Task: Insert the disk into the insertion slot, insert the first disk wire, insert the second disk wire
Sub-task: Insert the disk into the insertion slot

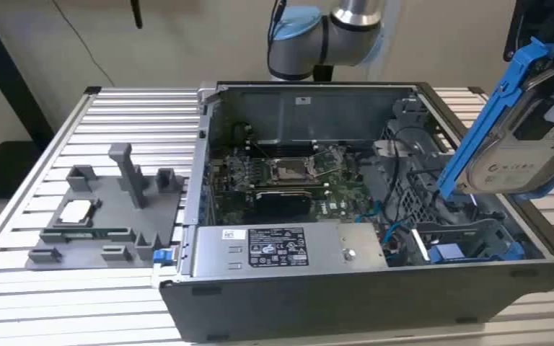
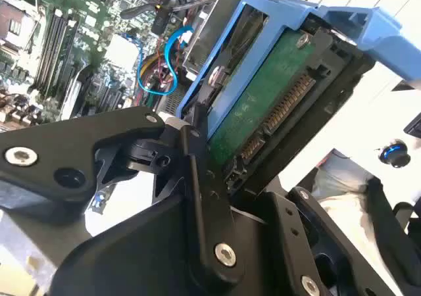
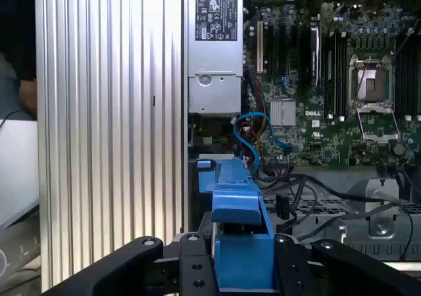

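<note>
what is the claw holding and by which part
The claw holds the disk, clamped by opposite sides of its blue carrier frame.

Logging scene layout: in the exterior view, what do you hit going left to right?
grey parts holder → motherboard inside the open computer case → disk in its blue frame, raised over the case's right end

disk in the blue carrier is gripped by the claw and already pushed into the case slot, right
Not pushed in. In the exterior view the disk hangs tilted above the open case; the claw grips it, as in the first wrist view.
</note>
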You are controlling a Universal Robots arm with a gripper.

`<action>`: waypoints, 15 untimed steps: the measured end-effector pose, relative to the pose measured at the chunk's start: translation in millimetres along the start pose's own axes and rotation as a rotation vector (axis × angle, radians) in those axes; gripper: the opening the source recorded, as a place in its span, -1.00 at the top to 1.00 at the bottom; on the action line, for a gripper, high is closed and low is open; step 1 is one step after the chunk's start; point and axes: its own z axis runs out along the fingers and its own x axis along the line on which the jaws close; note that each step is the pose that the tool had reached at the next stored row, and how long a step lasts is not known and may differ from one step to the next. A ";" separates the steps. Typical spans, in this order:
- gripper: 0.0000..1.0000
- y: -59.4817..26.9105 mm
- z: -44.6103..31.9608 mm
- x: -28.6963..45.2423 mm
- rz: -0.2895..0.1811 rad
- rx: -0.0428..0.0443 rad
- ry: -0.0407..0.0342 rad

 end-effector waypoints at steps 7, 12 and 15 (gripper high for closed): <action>0.35 -1.2 0.5 0.1 0.000 0.0000 0.0001; 0.35 -4.2 3.7 0.5 0.000 0.0000 0.0001; 0.35 -5.5 6.2 0.6 0.000 0.0000 -0.0001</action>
